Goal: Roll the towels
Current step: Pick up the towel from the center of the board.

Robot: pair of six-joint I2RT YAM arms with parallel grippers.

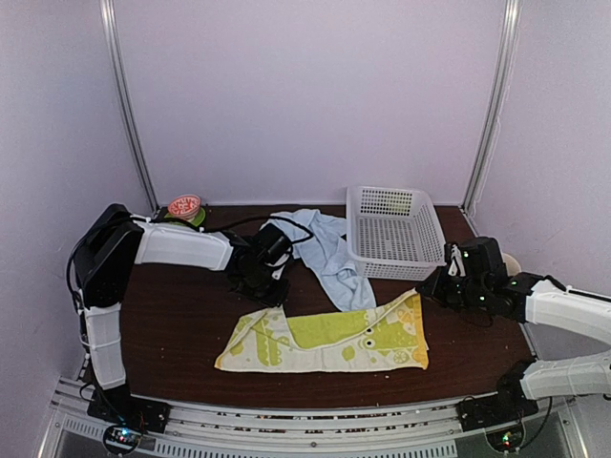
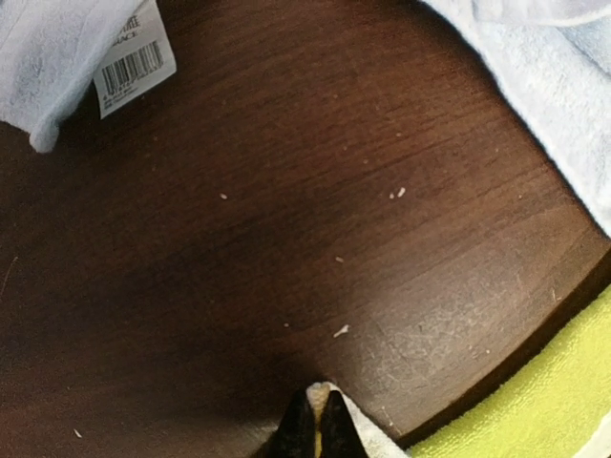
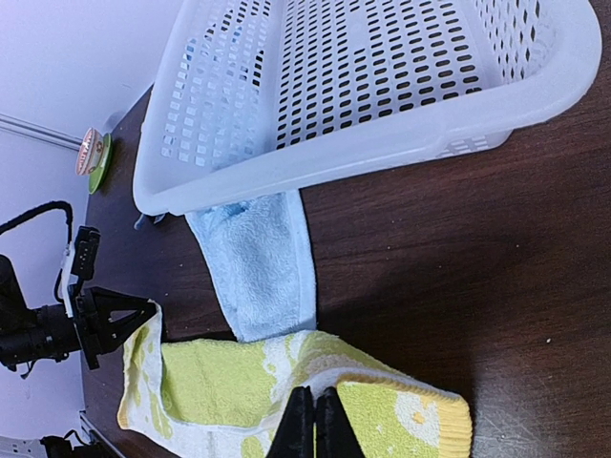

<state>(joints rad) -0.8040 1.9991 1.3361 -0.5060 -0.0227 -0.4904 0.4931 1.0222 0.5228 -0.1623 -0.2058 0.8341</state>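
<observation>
Between the two pairs of jaws, the yellow-green towel (image 1: 325, 339) lies spread flat along the bench (image 1: 181, 315). The left jaws are clamped on a sliver of its white hem. The right jaws are together on the opposite corner and seem to pinch it too. Beyond both, the light-blue towel (image 1: 329, 258) sprawls crumpled beside the basket (image 1: 396, 272), its tail right at the yellow one's edge. My worry is the thin left bite: the cloth could slip free, and a lopsided pull would skew the roll or snag the blue tail.
</observation>
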